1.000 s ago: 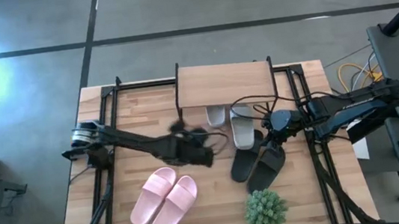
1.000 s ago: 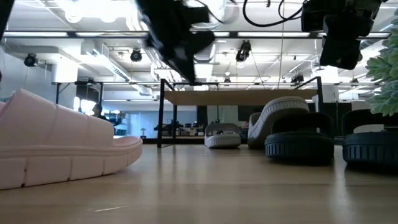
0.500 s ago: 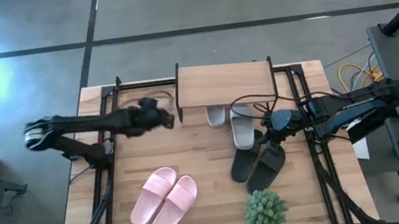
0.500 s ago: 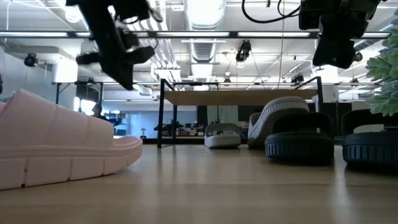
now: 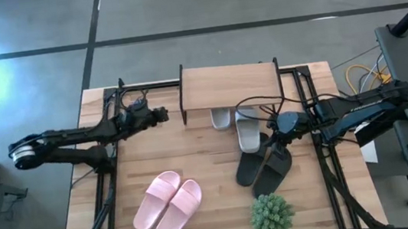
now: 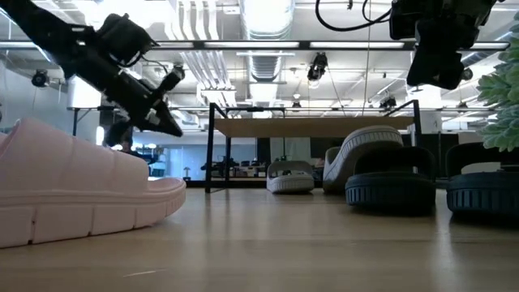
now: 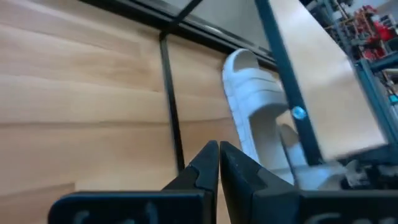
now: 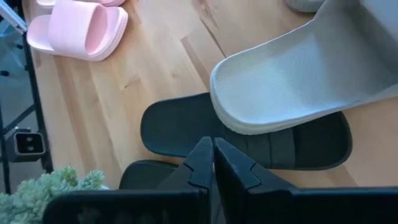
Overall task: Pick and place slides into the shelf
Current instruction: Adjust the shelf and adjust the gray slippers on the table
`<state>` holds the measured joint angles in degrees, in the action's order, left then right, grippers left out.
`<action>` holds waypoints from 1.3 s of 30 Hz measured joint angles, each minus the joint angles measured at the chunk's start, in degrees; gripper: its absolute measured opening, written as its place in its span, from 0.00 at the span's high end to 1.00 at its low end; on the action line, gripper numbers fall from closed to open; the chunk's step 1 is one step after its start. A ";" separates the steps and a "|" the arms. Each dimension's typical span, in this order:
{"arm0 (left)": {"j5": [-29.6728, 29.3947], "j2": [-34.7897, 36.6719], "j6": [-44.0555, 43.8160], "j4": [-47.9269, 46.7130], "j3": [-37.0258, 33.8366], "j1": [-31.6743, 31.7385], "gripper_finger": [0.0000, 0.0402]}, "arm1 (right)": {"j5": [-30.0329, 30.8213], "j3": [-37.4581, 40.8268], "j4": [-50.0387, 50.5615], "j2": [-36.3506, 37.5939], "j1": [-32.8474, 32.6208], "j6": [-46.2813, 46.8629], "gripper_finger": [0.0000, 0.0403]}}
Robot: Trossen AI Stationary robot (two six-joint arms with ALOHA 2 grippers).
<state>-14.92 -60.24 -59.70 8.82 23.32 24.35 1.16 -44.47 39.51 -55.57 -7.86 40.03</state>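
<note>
My left gripper (image 5: 163, 113) (image 7: 219, 148) is shut and hovers off the left end of the shelf (image 5: 228, 85), touching nothing. My right gripper (image 5: 275, 146) (image 8: 212, 144) is shut too, high above the black slides (image 5: 263, 169) (image 8: 249, 137). One grey-white slide (image 5: 221, 118) lies flat under the shelf. The other (image 5: 248, 132) (image 8: 298, 87) is tilted, with one end resting on a black slide. The pink pair (image 5: 168, 203) lies side by side on its soles toward the table's near left.
A small green plant (image 5: 271, 215) stands at the near edge, right of the pink pair. The shelf's black frame legs (image 7: 171, 118) stand just ahead of my left gripper. Bare tabletop (image 5: 154, 147) lies between the shelf and the pink slides.
My left arm has swung away from the middle of the table, toward the far-left side, and now reaches level toward the shelf's left end. My right arm and all the slides have kept still.
</note>
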 joint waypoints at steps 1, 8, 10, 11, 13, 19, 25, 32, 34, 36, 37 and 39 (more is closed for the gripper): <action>-0.03 -1.67 -0.02 1.07 -0.01 0.62 1.00 | 0.28 0.00 -0.02 0.00 0.00 -0.02 0.98; 7.34 -16.82 0.41 18.65 1.49 4.68 1.00 | 0.44 0.00 -1.23 0.00 0.00 0.27 0.98; 7.61 -21.06 0.41 22.46 2.31 5.23 1.00 | 0.42 0.00 -1.18 0.00 0.00 0.63 0.98; 7.87 -22.86 0.44 23.94 2.81 5.55 1.00 | 0.42 0.00 -1.16 0.00 0.00 1.27 0.98; 9.77 -25.92 0.55 25.39 3.90 6.38 1.00 | 0.38 0.00 -1.14 0.00 -0.02 2.36 0.98; 18.50 -31.69 4.63 27.24 6.36 7.20 1.00 | 0.18 0.00 -0.84 0.00 -0.02 3.41 0.98; 25.77 -29.62 7.23 27.71 5.26 6.70 1.00 | -0.12 0.00 -0.66 0.08 -0.02 3.46 0.98; 29.73 -23.78 7.61 27.57 2.05 4.74 1.00 | 0.01 0.00 2.30 0.63 0.00 2.94 0.98; 30.16 -22.04 7.62 27.62 1.05 3.87 1.00 | 0.33 0.00 3.30 0.90 0.00 2.55 0.98; 31.00 -20.70 7.61 27.62 0.14 3.22 1.00 | 0.40 0.00 3.81 1.12 0.00 2.16 0.98; 31.34 -20.15 7.62 27.60 -0.24 2.86 1.00 | 0.40 0.00 4.19 1.18 0.00 1.95 0.98; 32.34 -18.92 7.60 27.43 -1.00 2.28 1.00 | 0.48 0.00 4.00 1.62 0.00 1.94 0.98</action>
<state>17.42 -79.16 -52.10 36.26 22.31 26.63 1.64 -44.47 43.50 -53.95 -7.86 41.97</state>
